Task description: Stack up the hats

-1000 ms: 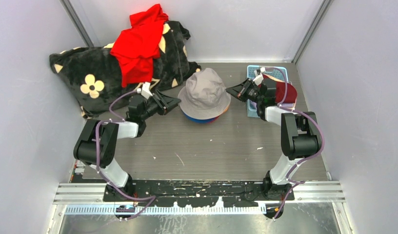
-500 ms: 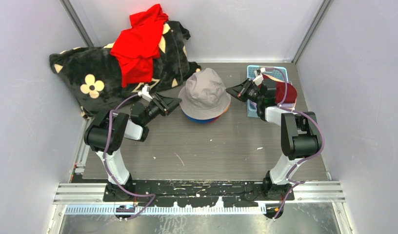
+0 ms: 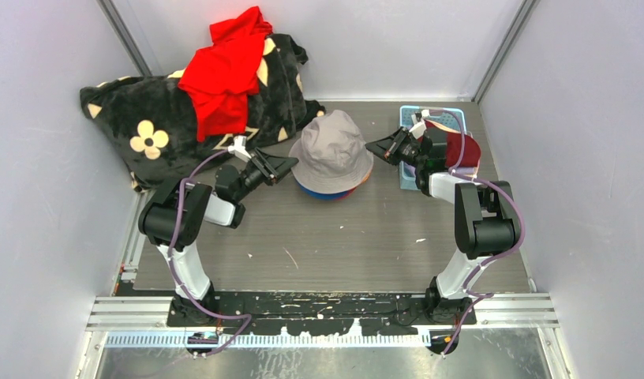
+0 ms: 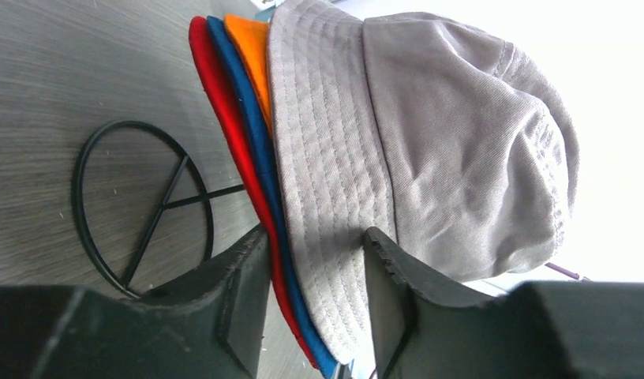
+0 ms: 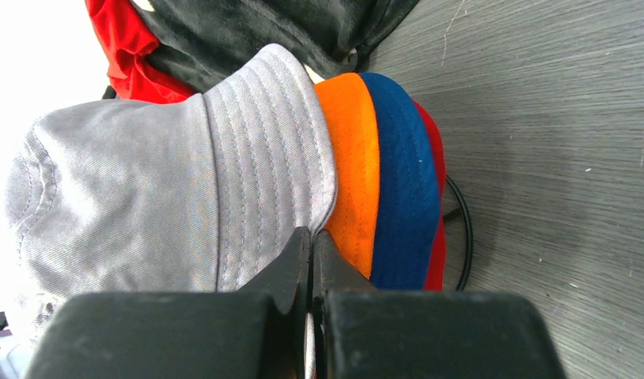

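Note:
A pile of hats stands mid-table, with the grey hat (image 3: 332, 146) on top of orange (image 5: 352, 174), blue (image 5: 402, 181) and red (image 5: 436, 158) ones. My left gripper (image 3: 284, 165) is open at the pile's left side. In the left wrist view the red (image 4: 216, 103), blue (image 4: 240, 95) and grey (image 4: 429, 134) brims lie between its jaws (image 4: 315, 237). My right gripper (image 3: 374, 146) is shut, its tips (image 5: 312, 234) at the edge of the grey brim on the right side. A maroon hat (image 3: 464, 148) lies behind the right wrist.
A black blanket with cream flowers (image 3: 137, 118) and a bright red garment (image 3: 224, 71) fill the back left corner. A blue basket (image 3: 453, 114) sits at the back right under the maroon hat. A black wire ring (image 4: 141, 205) lies on the table beneath the pile.
The left arm's elbow has swung right while its gripper stayed at the pile's left brim, edging slightly closer. The right arm and the hats have not moved.

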Controlling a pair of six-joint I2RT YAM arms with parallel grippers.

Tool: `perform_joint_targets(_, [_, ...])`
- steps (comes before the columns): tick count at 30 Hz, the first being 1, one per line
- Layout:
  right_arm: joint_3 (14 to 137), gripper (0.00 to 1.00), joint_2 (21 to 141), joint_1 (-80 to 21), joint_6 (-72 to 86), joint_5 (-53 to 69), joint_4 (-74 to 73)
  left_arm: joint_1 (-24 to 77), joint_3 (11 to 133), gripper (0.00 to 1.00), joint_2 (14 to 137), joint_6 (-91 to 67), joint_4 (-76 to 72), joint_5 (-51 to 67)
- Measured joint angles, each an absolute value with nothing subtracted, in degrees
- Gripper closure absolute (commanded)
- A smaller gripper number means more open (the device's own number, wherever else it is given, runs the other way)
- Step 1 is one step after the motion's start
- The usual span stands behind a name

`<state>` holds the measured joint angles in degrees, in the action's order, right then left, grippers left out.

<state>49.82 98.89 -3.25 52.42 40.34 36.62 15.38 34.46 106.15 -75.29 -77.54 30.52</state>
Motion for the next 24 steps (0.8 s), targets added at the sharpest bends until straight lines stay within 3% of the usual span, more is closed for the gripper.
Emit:
perform_joint_targets(4, [49.8, 0.99, 98.89, -3.14, 52.42, 40.36, 36.6, 15.53, 34.61, 0.99, 106.17, -75.88, -77.41, 29.32])
perform_joint_targets(24, [52.64, 0.99, 102.32, -3.29, 48.64, 37.28, 27.14, 15.77, 36.21, 1.0, 110.67, -76.09, -81.49, 28.45])
